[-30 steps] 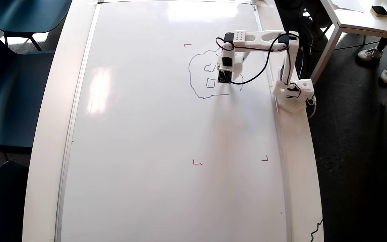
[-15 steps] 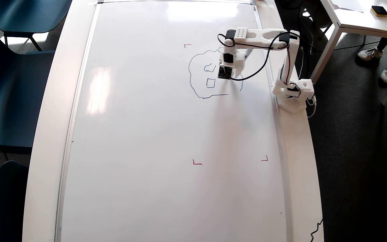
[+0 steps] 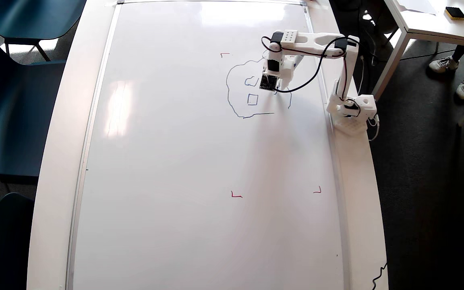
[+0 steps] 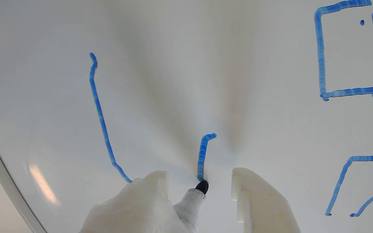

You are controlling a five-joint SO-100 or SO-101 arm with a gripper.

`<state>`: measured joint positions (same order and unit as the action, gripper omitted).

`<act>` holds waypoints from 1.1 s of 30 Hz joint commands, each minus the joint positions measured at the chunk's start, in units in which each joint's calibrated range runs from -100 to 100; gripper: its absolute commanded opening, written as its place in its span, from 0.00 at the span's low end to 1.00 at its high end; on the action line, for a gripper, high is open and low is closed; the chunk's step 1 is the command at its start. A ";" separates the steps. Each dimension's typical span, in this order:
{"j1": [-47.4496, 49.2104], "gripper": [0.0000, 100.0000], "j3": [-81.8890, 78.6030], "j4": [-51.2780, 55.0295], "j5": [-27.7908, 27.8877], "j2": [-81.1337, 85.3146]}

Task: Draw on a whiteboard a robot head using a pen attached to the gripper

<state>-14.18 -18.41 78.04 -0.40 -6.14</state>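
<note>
The head [image 3: 252, 90] sits on the board [image 3: 199, 161] near the arm's base, and it is partly drawn; its outline runs round the far side and along the bottom, with a short separate stroke on the base side, so the contour looks open there; inside the outline are a closed square and a rougher squarish shape above it. In the wrist view the pen [image 4: 194, 200] touches the board at the end of a short fresh stroke between those shapes and the side stroke; I judge this the start of a third inner shape, with the gap in the outline left to close. The gripper [image 4: 199, 176] stands spread, the pen fixed against one finger rather than pinched.
</note>
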 commanded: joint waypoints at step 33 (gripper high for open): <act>3.39 0.12 11.83 -0.11 -0.94 -8.66</act>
<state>-12.59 -7.17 78.55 -0.55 -14.61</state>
